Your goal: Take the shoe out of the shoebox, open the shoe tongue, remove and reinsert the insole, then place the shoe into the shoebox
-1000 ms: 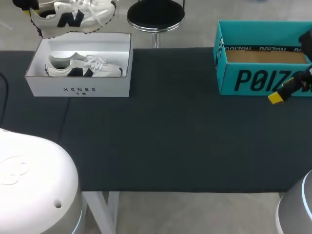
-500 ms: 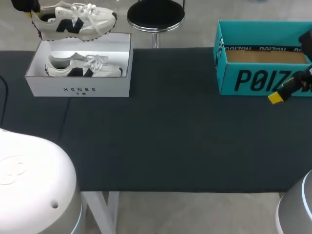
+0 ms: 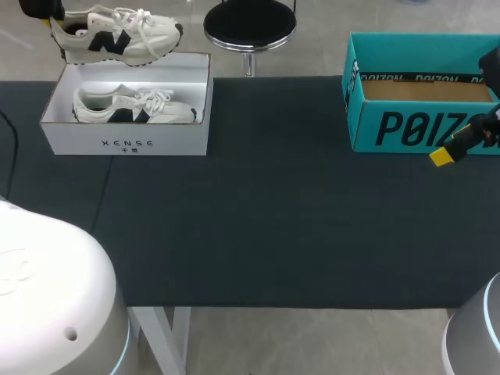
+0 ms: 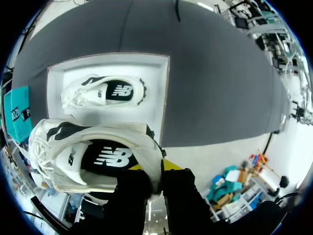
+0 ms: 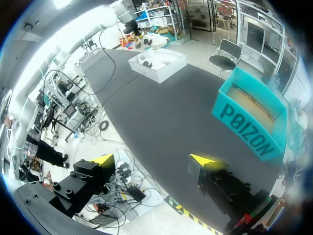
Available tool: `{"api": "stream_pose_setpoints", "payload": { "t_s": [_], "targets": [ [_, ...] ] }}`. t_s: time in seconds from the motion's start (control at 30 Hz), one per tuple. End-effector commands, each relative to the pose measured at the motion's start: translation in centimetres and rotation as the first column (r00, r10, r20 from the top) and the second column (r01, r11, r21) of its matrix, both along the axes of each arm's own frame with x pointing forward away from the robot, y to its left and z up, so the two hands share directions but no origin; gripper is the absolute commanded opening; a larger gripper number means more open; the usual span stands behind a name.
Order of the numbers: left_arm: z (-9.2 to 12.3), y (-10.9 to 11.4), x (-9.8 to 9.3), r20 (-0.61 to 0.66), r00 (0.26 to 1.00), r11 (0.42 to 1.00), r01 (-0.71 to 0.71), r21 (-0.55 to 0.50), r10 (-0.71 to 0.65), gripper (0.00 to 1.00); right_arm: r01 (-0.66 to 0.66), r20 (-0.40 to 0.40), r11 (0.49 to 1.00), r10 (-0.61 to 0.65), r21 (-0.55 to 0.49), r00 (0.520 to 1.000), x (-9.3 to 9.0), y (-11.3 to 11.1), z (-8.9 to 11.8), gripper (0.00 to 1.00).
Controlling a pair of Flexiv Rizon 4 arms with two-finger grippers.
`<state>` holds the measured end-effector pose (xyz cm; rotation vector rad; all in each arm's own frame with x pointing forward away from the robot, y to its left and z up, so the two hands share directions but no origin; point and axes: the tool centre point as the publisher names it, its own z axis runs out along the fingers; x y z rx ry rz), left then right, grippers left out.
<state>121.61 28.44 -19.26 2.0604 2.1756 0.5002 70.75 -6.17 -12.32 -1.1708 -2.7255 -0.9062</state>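
The shoe [image 3: 117,35] hung over the far rim of the white shoebox [image 3: 125,144], with the left gripper [image 4: 156,178] clamped on its heel collar. Judged light, soft in the upper, laces loose; the stiffer heel was the sound hold. A second shoe [image 3: 133,105] lay in the box beneath. The right gripper [image 5: 151,161] stood apart and empty beside the teal box [image 3: 406,125], well clear

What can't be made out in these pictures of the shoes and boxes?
The left gripper: the head view's top corner cuts most of it off; in the left wrist view the heel of the white sneaker with a black N covers most of its yellow tips.
The right gripper: the head view's right edge leaves only one yellow tip.
The teal cardboard box: the head view's right edge cuts off its end.
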Motion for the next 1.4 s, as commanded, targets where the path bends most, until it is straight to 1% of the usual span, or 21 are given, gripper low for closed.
{"api": "stream_pose_setpoints", "payload": {
  "t_s": [0.03,0.27,0.43,0.67,0.9,1.4],
  "targets": [
    [-1.1,0.0,2.4,-0.024,1.000,1.000,0.000,-0.006,0.000,0.00,-0.002,-0.004,1.000,0.002,-0.002,1.000,0.3,0.1,0.0,1.00],
    [-3.7,-0.6,3.2,-0.048,0.999,1.000,-0.001,-0.006,0.000,0.00,-0.002,-0.004,1.000,0.002,-0.002,1.000,0.3,0.1,0.0,1.00],
    [-5.3,-1.1,3.1,-0.071,0.997,1.000,-0.005,-0.006,0.005,0.00,-0.002,-0.004,1.000,0.002,-0.002,1.000,0.3,0.1,0.0,1.00],
    [-6.6,-1.4,3.0,-0.085,0.996,1.000,-0.014,-0.004,0.014,0.00,-0.002,-0.004,1.000,0.002,-0.002,1.000,0.3,0.1,0.0,1.00],
    [-7.9,-1.6,3.6,-0.079,0.996,0.999,-0.043,-0.001,0.043,0.00,-0.002,-0.004,1.000,0.002,-0.002,1.000,0.3,0.1,0.0,1.00],
    [-11.5,-2.7,1.8,-0.130,0.991,1.000,-0.013,0.025,0.016,0.00,-0.002,-0.004,1.000,0.002,-0.002,1.000,0.3,0.1,0.0,1.00]
  ]
}}
